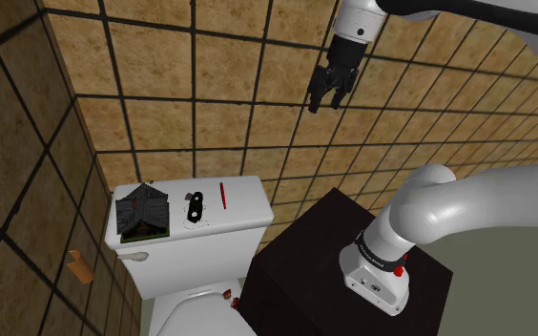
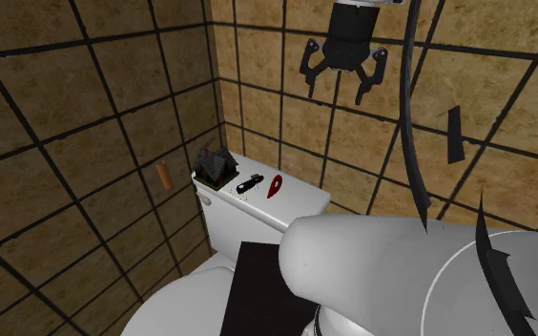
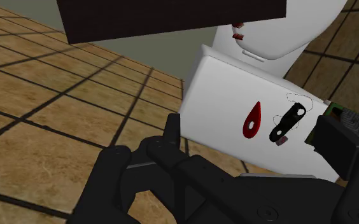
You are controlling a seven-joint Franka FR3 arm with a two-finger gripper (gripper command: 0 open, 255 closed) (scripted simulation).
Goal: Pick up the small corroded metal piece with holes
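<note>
Zero progress so far. Hovering high by the tiled wall with jaws open, empty. Can see the black piece (image 1: 195,207) flat on the tank lid (image 1: 250,208), between a red bit (image 1: 222,196) and a dark box (image 1: 140,212). Need to descend, grab, lift.

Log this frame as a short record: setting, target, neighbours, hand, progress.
setting: white toilet tank lid, brown tiled wall behind
target: small black piece with holes, flat on the lid
neighbours: red teardrop piece on one side, dark boxy object on the other
hand: hand open, high above the lid, empty
progress: target not yet grasped
</note>
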